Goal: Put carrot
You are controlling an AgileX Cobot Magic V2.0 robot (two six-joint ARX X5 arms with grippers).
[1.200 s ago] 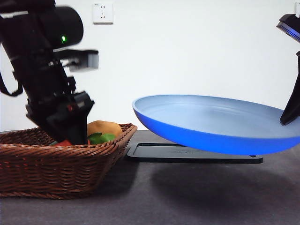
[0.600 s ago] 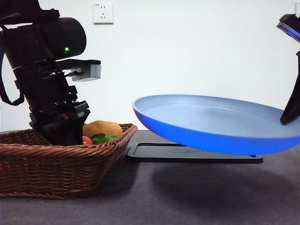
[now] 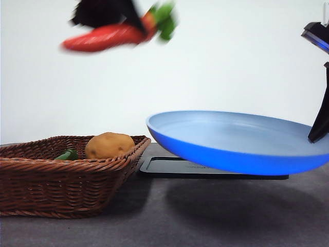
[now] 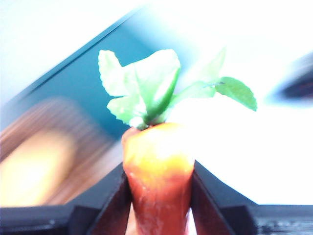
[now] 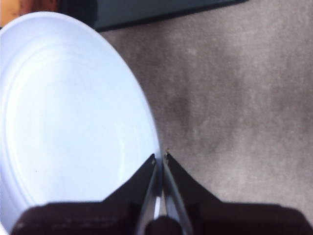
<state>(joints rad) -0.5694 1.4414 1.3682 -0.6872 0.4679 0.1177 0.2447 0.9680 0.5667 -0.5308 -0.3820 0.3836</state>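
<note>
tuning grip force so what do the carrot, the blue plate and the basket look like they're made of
The carrot, clamped in the left gripper, looks like glossy moulded plastic with thin plastic leaves: it shows bright highlights. The blue plate, pinched at its rim by the right gripper, looks smooth, probably plastic or melamine. The basket is woven brown wicker, or an imitation.

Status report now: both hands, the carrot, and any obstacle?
Left hand shut on carrot, high above basket. Right hand shut on blue plate rim, plate held off table. Nothing between carrot and plate.
</note>
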